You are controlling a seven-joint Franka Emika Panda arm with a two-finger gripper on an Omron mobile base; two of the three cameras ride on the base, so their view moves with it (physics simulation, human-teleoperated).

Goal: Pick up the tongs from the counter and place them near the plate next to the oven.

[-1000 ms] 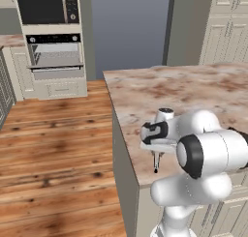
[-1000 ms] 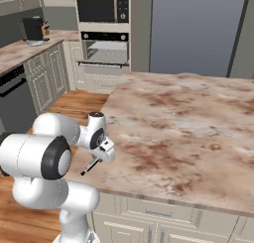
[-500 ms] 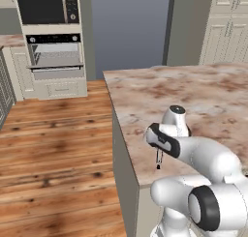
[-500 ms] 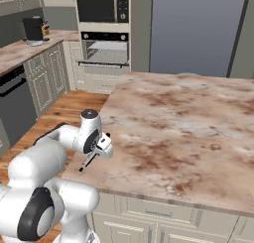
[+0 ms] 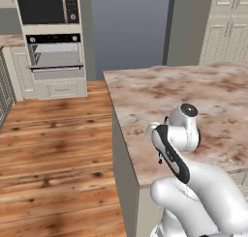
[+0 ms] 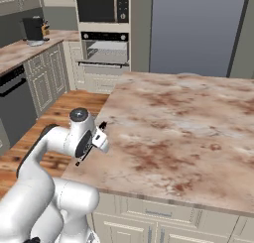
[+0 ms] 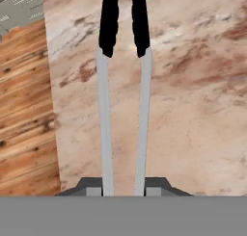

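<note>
Left base view: my gripper (image 5: 161, 156) hangs over the counter (image 5: 203, 100) edge; 1 oven (image 5: 54, 54) far off.

Right base view: tongs (image 6: 90, 148) lifted; carrying comes next, I judge.

Hand view: fingers (image 7: 91, 186) clamp 1 pair of tongs (image 7: 123, 100), its 2 arms pointing away.

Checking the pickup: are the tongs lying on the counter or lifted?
Lifted: the tongs sit gripped in the hand, above the counter.

Warm wooden plank floor (image 5: 53, 149), cream cabinets (image 6: 47, 81), grey-blue wall panel (image 5: 128, 30), dark-windowed unit (image 6: 101, 8) high up.
</note>
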